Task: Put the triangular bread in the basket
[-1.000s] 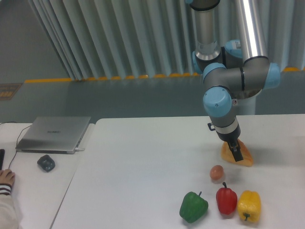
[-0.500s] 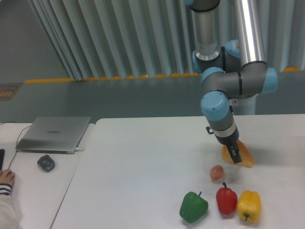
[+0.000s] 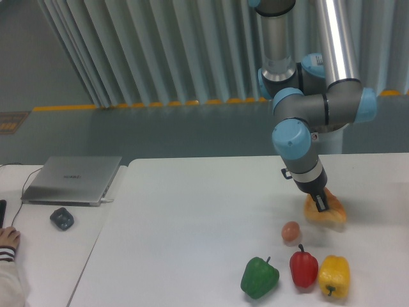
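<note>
The white table [image 3: 192,217] fills the lower frame, its back edge running across below the grey slatted wall and its left edge slanting down beside a lower grey desk [image 3: 45,256]; the broad left and middle of its top lie open, while everything on it crowds the right front. The arm [image 3: 300,121] comes down from the top right, its blue-capped joints folded above the right side of the table. A closed laptop [image 3: 71,179] lies on the desk, with a dark mouse [image 3: 62,219] just in front of it and a person's hand [image 3: 9,238] at the frame's left edge. The triangular bread [image 3: 330,214] rests on the table near the right edge, with the gripper [image 3: 319,202] down on its top; the fingers are closed on it. In front of the bread stand a green pepper [image 3: 259,277], a red pepper [image 3: 303,268] and a yellow pepper [image 3: 334,275] in a row near the front edge, the red and yellow touching. A small brown egg [image 3: 291,232] sits between the bread and the peppers, just beside the bread's left.
</note>
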Action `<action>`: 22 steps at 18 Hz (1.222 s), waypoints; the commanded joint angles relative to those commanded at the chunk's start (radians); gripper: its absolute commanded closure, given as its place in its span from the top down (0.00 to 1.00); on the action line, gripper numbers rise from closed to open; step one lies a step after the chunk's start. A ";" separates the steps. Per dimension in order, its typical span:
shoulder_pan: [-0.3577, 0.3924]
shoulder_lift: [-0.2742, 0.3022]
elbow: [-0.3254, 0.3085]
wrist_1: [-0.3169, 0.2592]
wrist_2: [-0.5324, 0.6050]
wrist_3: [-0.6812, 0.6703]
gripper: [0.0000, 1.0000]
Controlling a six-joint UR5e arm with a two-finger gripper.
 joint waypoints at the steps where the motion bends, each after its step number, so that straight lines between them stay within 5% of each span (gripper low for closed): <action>1: 0.009 0.000 0.029 -0.021 -0.002 0.006 0.07; 7: 0.123 0.031 0.134 -0.086 -0.035 0.122 0.07; 13: 0.254 0.028 0.186 -0.078 -0.055 0.341 0.07; 22: 0.465 -0.021 0.177 0.141 -0.143 0.417 0.07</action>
